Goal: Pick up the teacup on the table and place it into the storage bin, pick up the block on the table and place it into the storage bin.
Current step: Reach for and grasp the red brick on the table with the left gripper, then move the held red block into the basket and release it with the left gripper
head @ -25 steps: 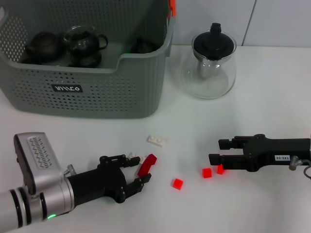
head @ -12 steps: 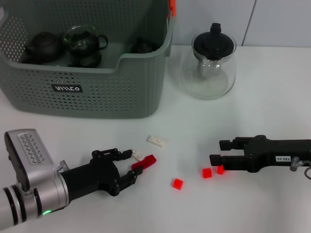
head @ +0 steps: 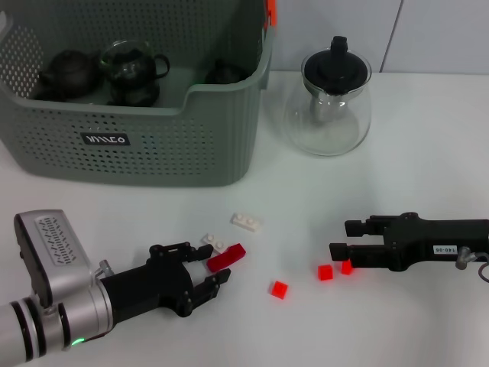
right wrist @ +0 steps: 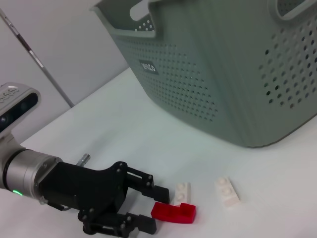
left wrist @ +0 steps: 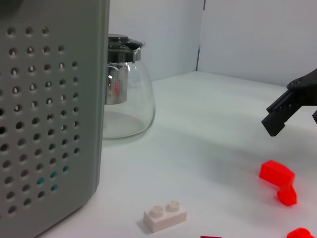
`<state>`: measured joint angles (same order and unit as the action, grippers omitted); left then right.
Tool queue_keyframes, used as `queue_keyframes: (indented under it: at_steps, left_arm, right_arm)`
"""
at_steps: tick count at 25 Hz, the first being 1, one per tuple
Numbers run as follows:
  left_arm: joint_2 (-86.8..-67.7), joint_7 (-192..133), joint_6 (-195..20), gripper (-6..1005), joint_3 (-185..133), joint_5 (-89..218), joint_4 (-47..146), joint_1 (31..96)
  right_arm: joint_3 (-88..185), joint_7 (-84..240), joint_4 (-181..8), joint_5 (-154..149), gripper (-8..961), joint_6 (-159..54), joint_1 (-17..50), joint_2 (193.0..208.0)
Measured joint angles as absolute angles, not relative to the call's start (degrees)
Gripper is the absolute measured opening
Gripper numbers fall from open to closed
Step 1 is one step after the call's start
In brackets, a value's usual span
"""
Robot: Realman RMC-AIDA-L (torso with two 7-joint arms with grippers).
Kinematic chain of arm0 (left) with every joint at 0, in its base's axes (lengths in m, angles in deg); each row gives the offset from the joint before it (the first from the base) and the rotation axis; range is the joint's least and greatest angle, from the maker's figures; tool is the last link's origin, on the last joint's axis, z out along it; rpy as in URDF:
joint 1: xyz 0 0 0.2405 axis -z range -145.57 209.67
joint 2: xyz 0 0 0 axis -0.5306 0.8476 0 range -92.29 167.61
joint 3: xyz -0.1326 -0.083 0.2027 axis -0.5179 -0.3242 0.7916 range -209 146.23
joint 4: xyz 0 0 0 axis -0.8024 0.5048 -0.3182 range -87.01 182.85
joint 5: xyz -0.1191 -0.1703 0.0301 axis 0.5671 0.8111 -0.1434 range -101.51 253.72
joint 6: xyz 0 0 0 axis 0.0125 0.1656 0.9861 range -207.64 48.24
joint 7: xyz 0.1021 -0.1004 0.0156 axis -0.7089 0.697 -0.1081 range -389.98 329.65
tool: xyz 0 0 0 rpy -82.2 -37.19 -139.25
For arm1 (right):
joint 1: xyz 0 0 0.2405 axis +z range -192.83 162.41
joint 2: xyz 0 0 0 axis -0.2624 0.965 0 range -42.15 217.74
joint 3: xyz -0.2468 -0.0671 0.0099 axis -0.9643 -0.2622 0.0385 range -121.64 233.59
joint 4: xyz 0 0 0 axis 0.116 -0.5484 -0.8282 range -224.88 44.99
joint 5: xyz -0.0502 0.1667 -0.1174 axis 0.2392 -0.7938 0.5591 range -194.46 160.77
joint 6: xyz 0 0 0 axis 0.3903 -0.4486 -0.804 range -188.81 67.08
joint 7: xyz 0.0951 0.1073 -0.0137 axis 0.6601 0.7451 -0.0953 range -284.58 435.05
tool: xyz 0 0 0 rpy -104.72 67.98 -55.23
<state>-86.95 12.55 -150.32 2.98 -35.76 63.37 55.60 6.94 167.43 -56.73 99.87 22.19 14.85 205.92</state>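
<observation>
Left gripper [head: 219, 269] back fwd again, fingers spread around red block [head: 226, 258], not clamped yet. Right gripper [head: 342, 238] parked, open. Storage bin [head: 221, 122] next.

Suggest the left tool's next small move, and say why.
Probably ease forward and close. The left tool is open, and the red block lies on the table at its fingertips, not yet gripped. The right tool sits open by other red blocks.
</observation>
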Motion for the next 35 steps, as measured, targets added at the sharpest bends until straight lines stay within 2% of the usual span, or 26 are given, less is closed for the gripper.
queue_keyframes:
  at_steps: [3, 9, 14, 21, 27, 30, 35]
  left_arm:
    - [-86.96, 12.55, -150.35, 481, 2.93, -35.59, 63.38, 55.57]
    - [-87.05, 12.55, -150.31, 295, 2.94, -35.65, 63.39, 55.62]
    - [-86.96, 13.25, -150.93, 178, 2.60, -35.39, 63.56, 55.50]
    - [-86.26, 19.82, -154.43, 177, 2.77, -36.00, 66.31, 54.80]
    - [-84.51, 33.45, -171.28, 177, -1.06, -35.62, 79.43, 50.93]
    - [-83.40, 39.56, -180.89, 177, -7.72, -35.27, 85.05, 51.28]
    - [-79.57, 52.82, -190.16, 177, -19.44, -31.28, 88.15, 55.85]
  right_arm:
    - [6.94, 167.43, -56.73, 99.87, 738, 22.19, 14.80, 205.92]
    - [6.93, 167.40, -56.72, 99.87, 737, 22.16, 14.68, 205.92]
    - [6.93, 167.38, -56.72, 99.87, 736, 22.10, 14.67, 205.91]
    - [6.93, 167.34, -56.72, 99.87, 737, 22.19, 14.67, 205.87]
    - [6.93, 167.34, -56.72, 99.87, 737, 22.25, 14.62, 205.83]
    - [6.93, 167.34, -56.72, 99.87, 738, 22.23, 14.58, 205.83]
    - [6.93, 167.34, -56.72, 99.87, 736, 22.29, 14.64, 205.75]
